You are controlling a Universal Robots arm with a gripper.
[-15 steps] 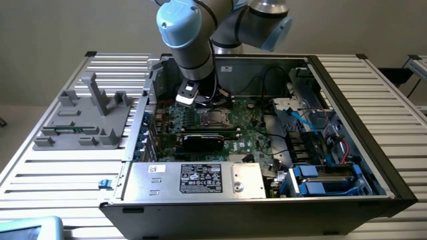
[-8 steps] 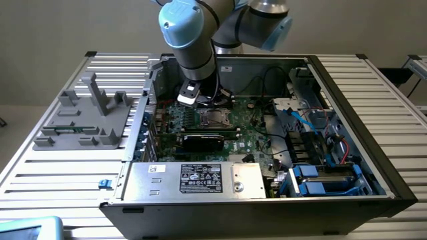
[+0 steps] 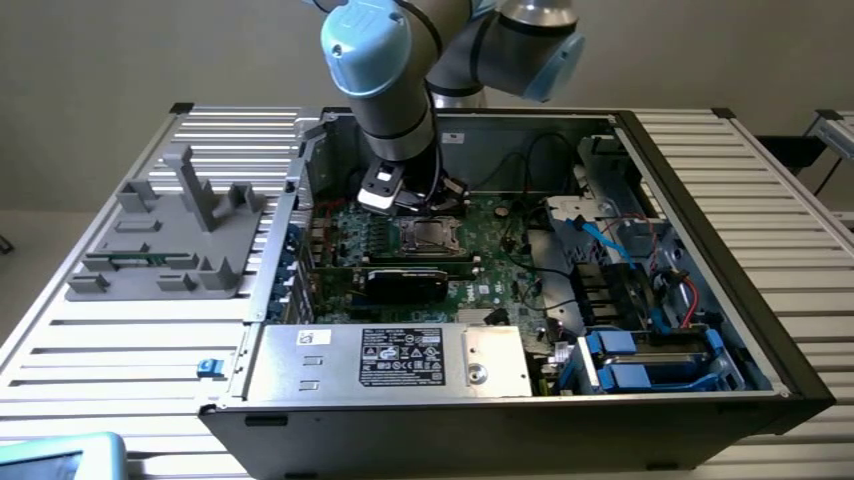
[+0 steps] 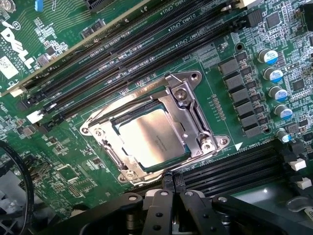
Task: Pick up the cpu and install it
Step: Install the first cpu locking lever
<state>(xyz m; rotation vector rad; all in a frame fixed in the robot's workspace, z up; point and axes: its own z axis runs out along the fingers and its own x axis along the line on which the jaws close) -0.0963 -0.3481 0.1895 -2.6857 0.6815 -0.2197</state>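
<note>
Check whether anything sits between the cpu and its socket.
Nothing visible does. The cpu already lies flat inside the socket on the motherboard, its silver top showing within the metal frame. No cable or part crosses it, and the gripper holds nothing.

Your arm reaches steeply down from above, wrist bent low. The gripper points downward, its dark fingers pressed together, closed on nothing, hanging just above the surface beneath.
</note>
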